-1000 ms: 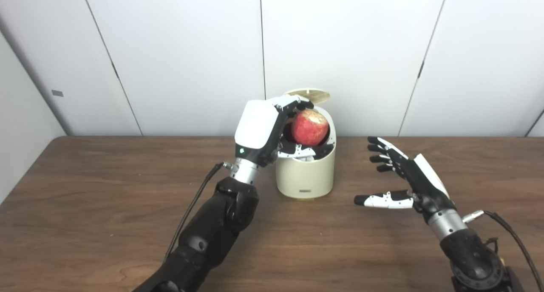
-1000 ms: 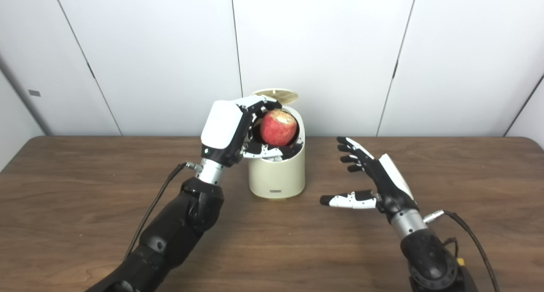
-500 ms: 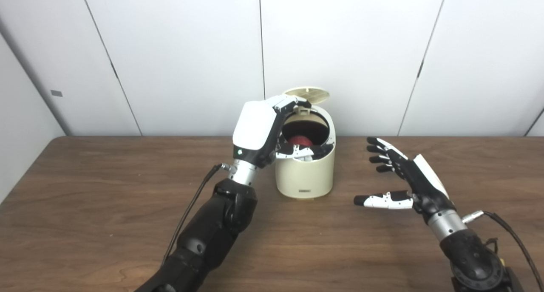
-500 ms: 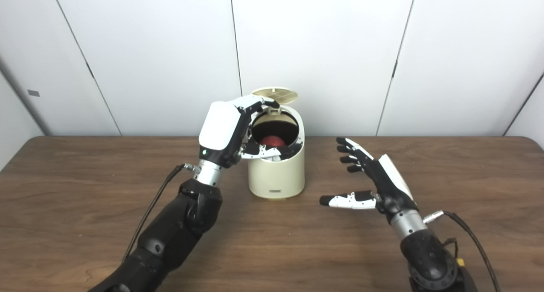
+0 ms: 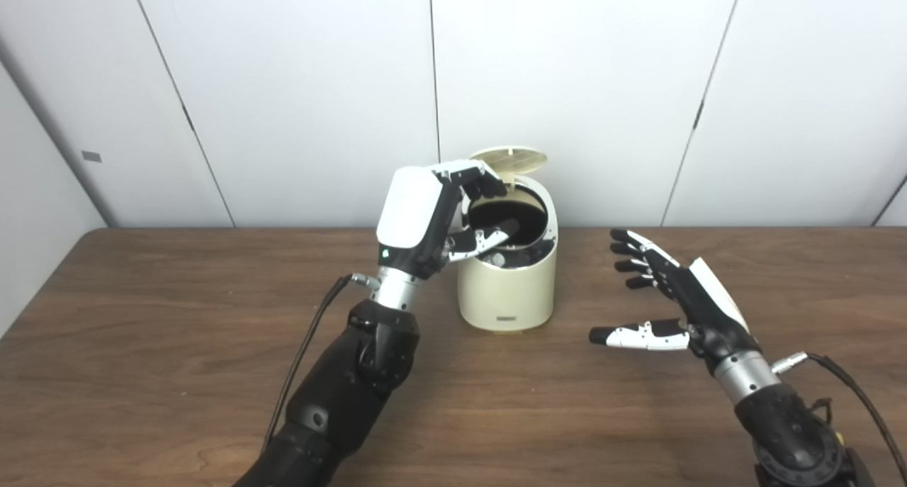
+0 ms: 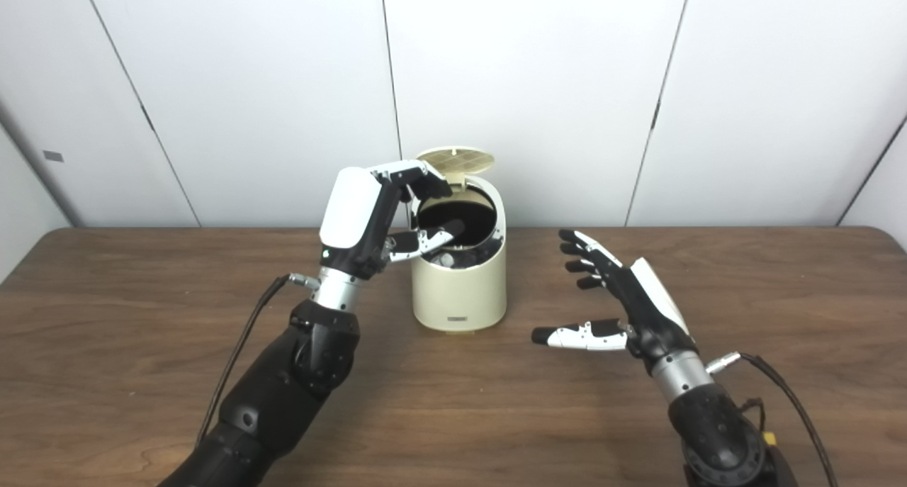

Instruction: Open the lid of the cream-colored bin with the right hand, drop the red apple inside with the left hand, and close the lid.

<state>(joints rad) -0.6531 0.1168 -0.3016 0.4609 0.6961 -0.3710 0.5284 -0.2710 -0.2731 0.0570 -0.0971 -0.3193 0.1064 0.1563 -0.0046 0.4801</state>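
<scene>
Now the left hand (image 5: 425,221) hangs at the mouth of the cream-colored bin (image 5: 506,288), fingers curled and holding nothing, its thumb reaching over the dark opening. The red apple does not show in either view; the well under that thumb is black, with only a few pale glints near its front edge, so I judge the fruit lies down inside, though I cannot see it. Just beyond the fingertips the lid (image 5: 509,158) stands tipped back on its rear hinge, a thin slatted disc, clear of the rim.

The right hand (image 5: 669,295) waits over the table (image 5: 142,373), well to the bin's other side, palm turned inward, fingers apart and empty.

What seems left is the closing. The lid looks light and stiff (a plastic flap, likely sprung), so it should need only a gentle press. The best place to touch is its raised front edge, farthest from the hinge, pushing down and forward. The bin itself looks light too; a sideways shove could slide or tip it, and the left thumb should clear the opening first.
</scene>
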